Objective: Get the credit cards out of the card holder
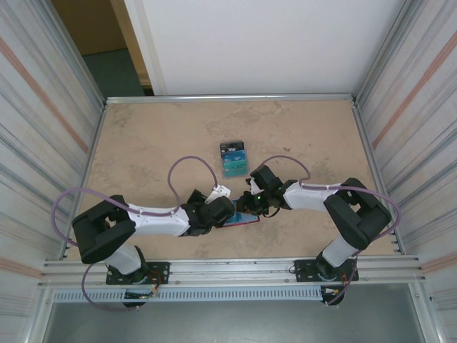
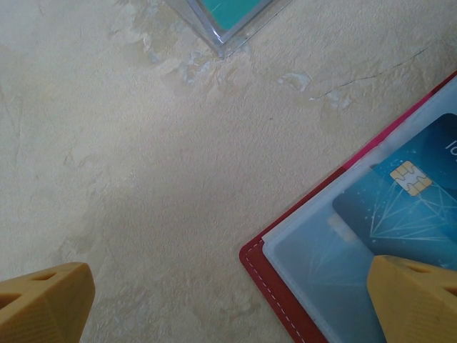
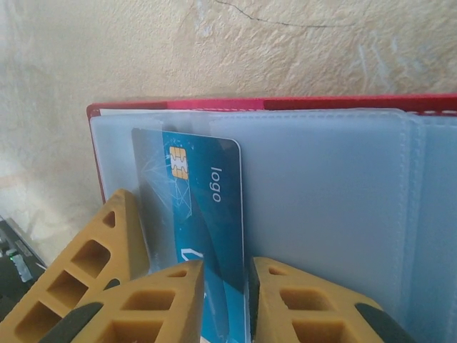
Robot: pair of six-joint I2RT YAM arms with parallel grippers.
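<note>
The red card holder [image 3: 321,103] lies open on the table, its pale clear sleeves facing up. A blue credit card [image 3: 203,186] with a gold chip sticks partly out of a sleeve. My right gripper [image 3: 226,286] is right over that card, jaws a narrow gap apart, with the card's face showing between them. My left gripper [image 2: 232,282] is wide open at the card holder's [image 2: 285,300] corner; one of its fingers [image 2: 414,300] rests over the sleeve beside the card [image 2: 421,193], the other over bare table. Both grippers [image 1: 228,207] [image 1: 251,202] meet over the card holder [image 1: 244,219] from above.
A small pile of blue and teal cards [image 1: 233,158] lies just beyond the grippers, and its near corner [image 2: 228,14] is at the upper edge of the left wrist view. Metal rails edge the beige table [image 1: 143,143], with corrugated walls on both sides.
</note>
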